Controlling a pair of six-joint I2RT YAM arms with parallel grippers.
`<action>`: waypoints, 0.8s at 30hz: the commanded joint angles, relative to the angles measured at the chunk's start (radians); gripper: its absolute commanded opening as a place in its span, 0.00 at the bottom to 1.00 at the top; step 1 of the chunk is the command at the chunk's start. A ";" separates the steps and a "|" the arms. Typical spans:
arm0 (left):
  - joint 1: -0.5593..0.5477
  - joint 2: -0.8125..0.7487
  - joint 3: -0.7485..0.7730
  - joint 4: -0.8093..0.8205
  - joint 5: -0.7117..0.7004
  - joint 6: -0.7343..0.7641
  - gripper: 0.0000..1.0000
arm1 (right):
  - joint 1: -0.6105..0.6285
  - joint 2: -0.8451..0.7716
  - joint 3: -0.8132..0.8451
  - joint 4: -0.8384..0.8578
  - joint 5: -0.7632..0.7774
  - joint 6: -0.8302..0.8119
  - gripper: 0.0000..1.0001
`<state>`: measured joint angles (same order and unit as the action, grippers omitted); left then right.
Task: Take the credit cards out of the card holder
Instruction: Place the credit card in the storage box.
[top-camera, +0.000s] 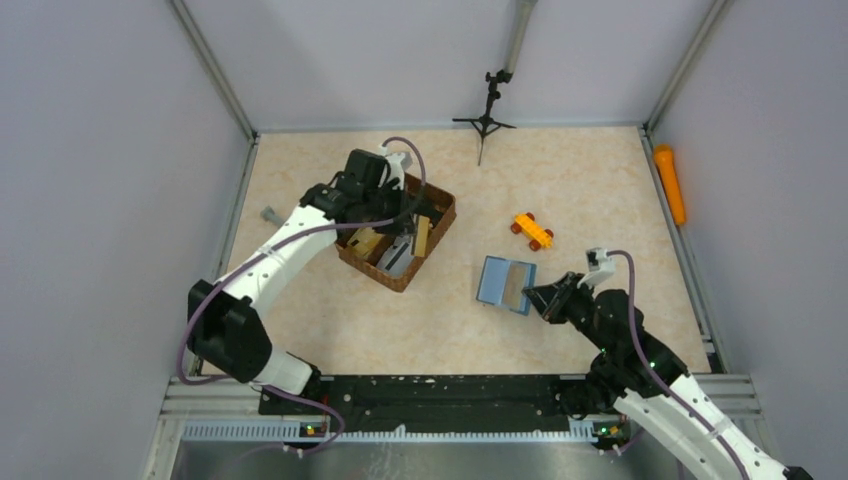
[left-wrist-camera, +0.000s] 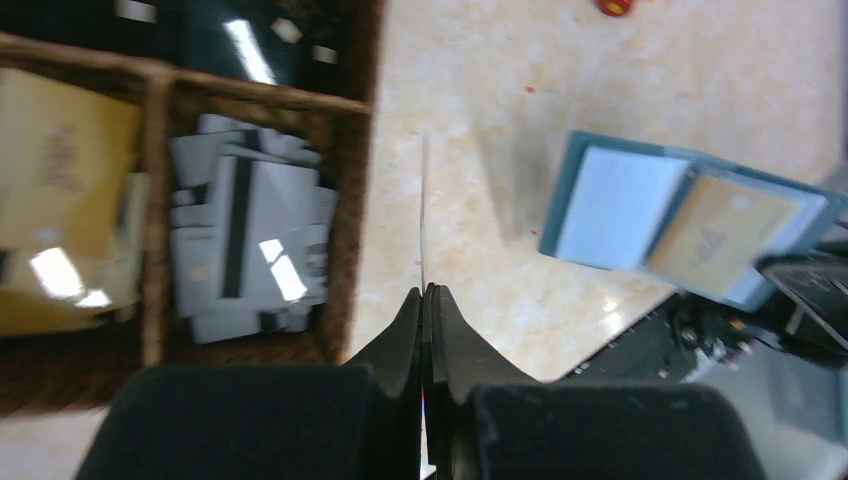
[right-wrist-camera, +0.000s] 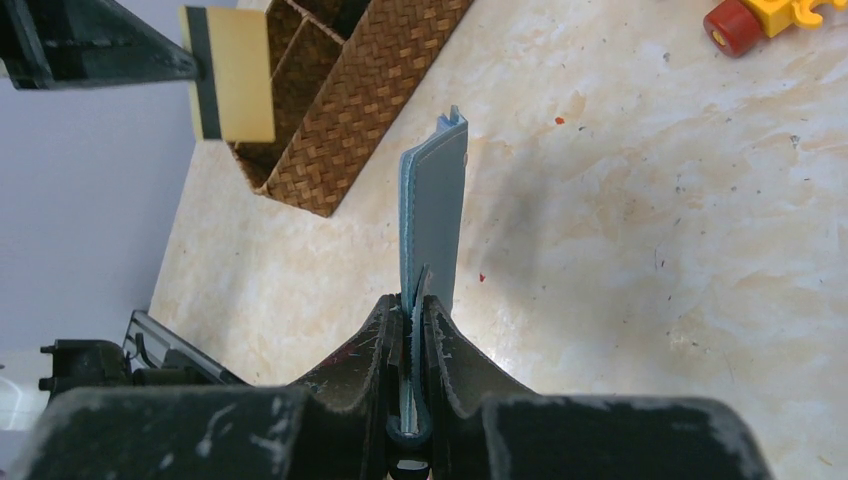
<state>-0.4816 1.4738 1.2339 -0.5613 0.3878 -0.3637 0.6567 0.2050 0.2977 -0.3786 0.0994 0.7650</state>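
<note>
**A:** How many claws do we count, and what does each hold?

**B:** Two. The left gripper (left-wrist-camera: 427, 292) is clenched on one striped card (right-wrist-camera: 228, 72), seen edge-on ahead of its fingertips. The right gripper (right-wrist-camera: 415, 300) is clamped on one edge of the single card holder (top-camera: 506, 284).

**A:** Where does the card holder lie?

**B:** It is open above the table (top-camera: 600, 180) and runs straight ahead from the right claw's tips. From the left claw we see it ahead and to the right, with one tan card (left-wrist-camera: 715, 232) in a pocket.

**A:** What lies beside the left claw?

**B:** One woven basket (right-wrist-camera: 360, 110) lies just left of and below it. It holds a pile of grey cards (left-wrist-camera: 250, 240) that we cannot count. One toy car (top-camera: 532, 230) sits beyond the right claw.
</note>
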 joint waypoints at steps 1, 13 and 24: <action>0.002 -0.043 0.213 -0.323 -0.429 0.102 0.00 | -0.011 0.021 0.070 0.062 -0.045 -0.042 0.00; -0.036 0.060 0.396 -0.440 -0.808 0.265 0.00 | -0.011 0.072 0.099 0.102 -0.096 -0.043 0.00; -0.053 0.232 0.410 -0.426 -0.892 0.299 0.00 | -0.011 0.070 0.129 0.068 -0.090 -0.038 0.00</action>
<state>-0.5270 1.6760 1.6104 -0.9920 -0.4599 -0.0875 0.6563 0.2779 0.3748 -0.3378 0.0132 0.7326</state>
